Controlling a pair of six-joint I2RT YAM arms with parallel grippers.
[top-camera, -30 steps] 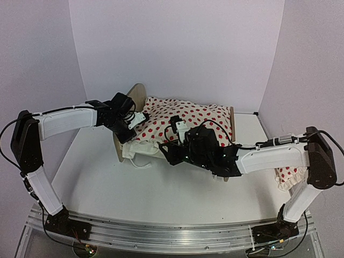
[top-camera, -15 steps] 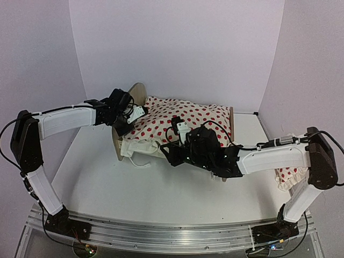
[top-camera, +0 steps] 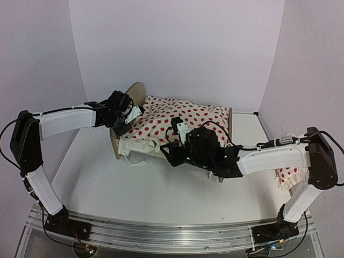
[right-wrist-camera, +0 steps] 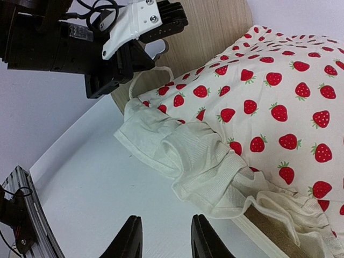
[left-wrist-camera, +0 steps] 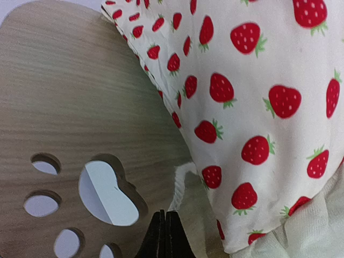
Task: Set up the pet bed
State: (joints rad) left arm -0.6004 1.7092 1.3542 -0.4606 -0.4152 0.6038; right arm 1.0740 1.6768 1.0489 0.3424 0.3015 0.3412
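- The left arm (top-camera: 64,121) is rising from its base at the near left corner, bending at the elbow and reaching level towards the back centre.
- The left hand (left-wrist-camera: 165,234) is pointing down at the head end of the bed (top-camera: 140,91). Its fingers are pressed together, and nothing is showing between them.
- The bed is sitting on the counter (top-camera: 102,183) at back centre, running left to right. Its headboard (left-wrist-camera: 70,107) is standing upright at the left end, just beside the left hand, with the paw cutout (left-wrist-camera: 107,193) showing through it.
- The duvet (top-camera: 183,115), cream with red strawberries, is lying heaped over the bed. Its ruffled edge is hanging over the near side, and a white cord loop (left-wrist-camera: 180,183) is lying against the headboard, close to the clenched fingertips.
- The right hand (right-wrist-camera: 166,239) is hovering well above the counter at the bed's near side. Its fingers are spread apart and gripping nothing.
- The right arm (top-camera: 274,156) is stretching leftward from its tall elbow at the right, nearly level along the front of the bed.
- A pillow (top-camera: 287,177) is lying at the far right, partly hidden behind that arm.
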